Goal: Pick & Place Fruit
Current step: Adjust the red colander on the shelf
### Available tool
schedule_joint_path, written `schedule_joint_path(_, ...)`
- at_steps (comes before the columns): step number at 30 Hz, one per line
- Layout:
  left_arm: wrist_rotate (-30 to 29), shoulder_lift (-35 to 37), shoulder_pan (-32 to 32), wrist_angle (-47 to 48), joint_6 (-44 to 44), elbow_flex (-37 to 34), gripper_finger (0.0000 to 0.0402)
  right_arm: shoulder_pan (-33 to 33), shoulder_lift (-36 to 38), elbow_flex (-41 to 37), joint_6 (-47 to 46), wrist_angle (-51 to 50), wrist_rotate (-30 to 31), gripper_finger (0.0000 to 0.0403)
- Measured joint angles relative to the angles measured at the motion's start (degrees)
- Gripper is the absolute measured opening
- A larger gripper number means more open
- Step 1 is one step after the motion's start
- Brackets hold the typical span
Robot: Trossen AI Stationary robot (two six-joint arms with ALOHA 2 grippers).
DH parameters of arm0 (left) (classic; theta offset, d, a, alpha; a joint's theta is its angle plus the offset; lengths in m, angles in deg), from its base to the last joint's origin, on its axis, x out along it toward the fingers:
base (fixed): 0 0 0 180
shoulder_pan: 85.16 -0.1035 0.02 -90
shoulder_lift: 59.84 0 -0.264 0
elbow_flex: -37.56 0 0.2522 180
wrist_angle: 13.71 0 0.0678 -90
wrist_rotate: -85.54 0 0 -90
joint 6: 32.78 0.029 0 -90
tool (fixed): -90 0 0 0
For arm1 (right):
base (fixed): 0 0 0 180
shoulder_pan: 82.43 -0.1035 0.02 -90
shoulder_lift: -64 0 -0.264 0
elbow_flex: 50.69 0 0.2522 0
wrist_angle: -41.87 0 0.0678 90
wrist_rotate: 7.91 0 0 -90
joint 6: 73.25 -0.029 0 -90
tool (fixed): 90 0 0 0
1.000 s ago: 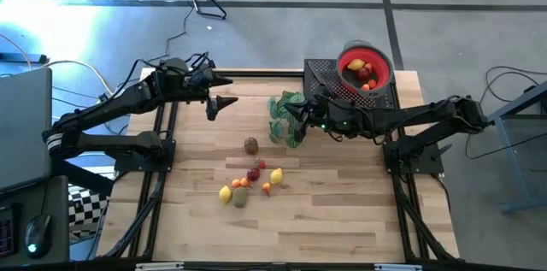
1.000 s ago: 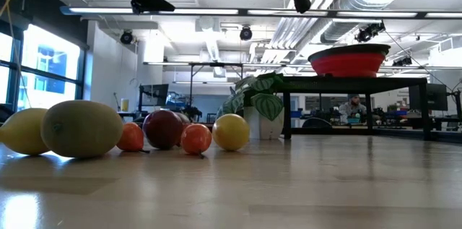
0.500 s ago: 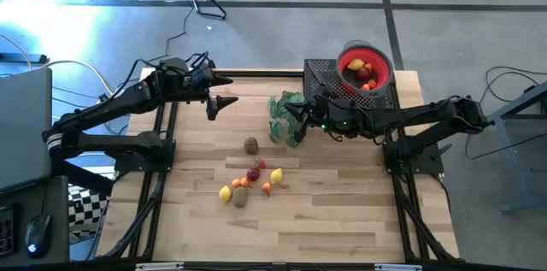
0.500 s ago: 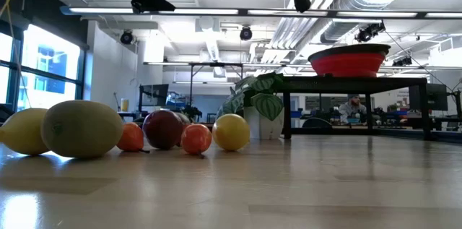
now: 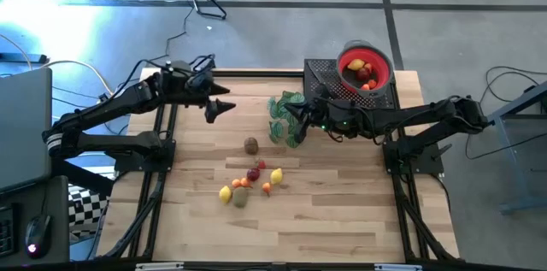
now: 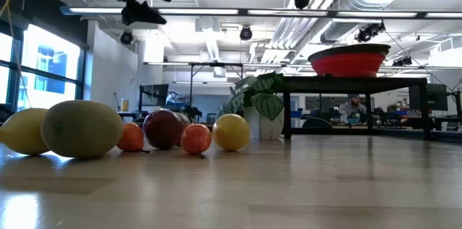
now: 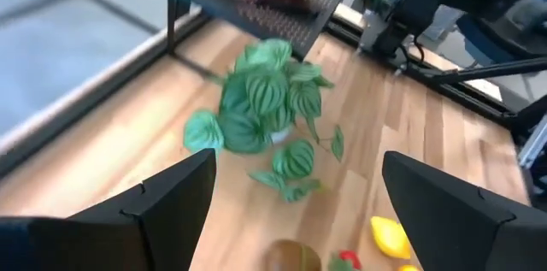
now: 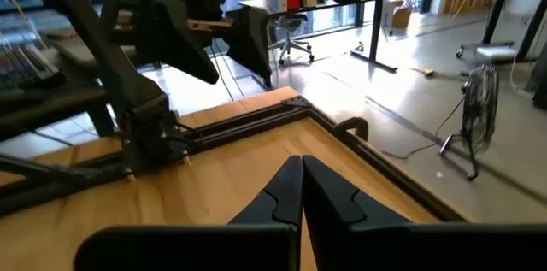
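Nearest the low camera, the loose fruit point(image 5: 249, 181) lies in a small cluster on the wooden table point(image 5: 342, 220), towards its middle. In the low view a yellow lemon point(image 6: 22, 131) and a brown-green piece point(image 6: 81, 128) sit closest, touching each other, with an orange piece point(image 6: 131, 137), a dark red one point(image 6: 164, 128), another orange one point(image 6: 195, 139) and a second lemon point(image 6: 231, 131) in a row just behind. From above, one brown fruit point(image 5: 250, 144) lies apart from the cluster, between it and the plant.

Beyond the cluster stands a green leafy plant sprig point(image 5: 286, 117), upright on the table, between the loose fruit and the black perforated stand point(image 5: 320, 73) at the far edge. The sprig is the one thing that stands between the fruit and the stand. On the stand sits the red bowl point(image 5: 380, 59), with a few more fruits point(image 5: 362, 72), yellow and red, inside it.

The left gripper point(image 5: 219, 106) hangs in the air over the far left part of the table, well apart from the cluster, its fingers spread wide and holding nothing; its wrist view looks down on the sprig and the stand. The right gripper point(image 5: 289, 114) hovers right at the sprig, fingers pressed together with nothing between them.

Past the table, the low view shows a room with desks, and a person point(image 6: 353, 107) is seated far off.
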Motion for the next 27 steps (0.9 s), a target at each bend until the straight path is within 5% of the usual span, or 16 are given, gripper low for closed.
schedule_joint_path(11, -0.16, 0.0, 0.0, 0.96, -15.47, 0.0, 0.0329, 3.3, 0.04, 0.02, 8.93, -7.15, 3.95, 0.0002)
schedule_joint_path(18, -5.61, -1.64, 0.0, 0.63, -16.82, -0.02, 0.0329, 10.66, 2.06, -1.25, 9.28, -8.43, -12.04, 0.0002)
schedule_joint_path(27, -5.79, -8.53, 0.0, 0.05, -18.71, -0.02, 0.0329, 15.48, 8.8, -10.05, 8.81, -0.75, -13.82, 0.0002)
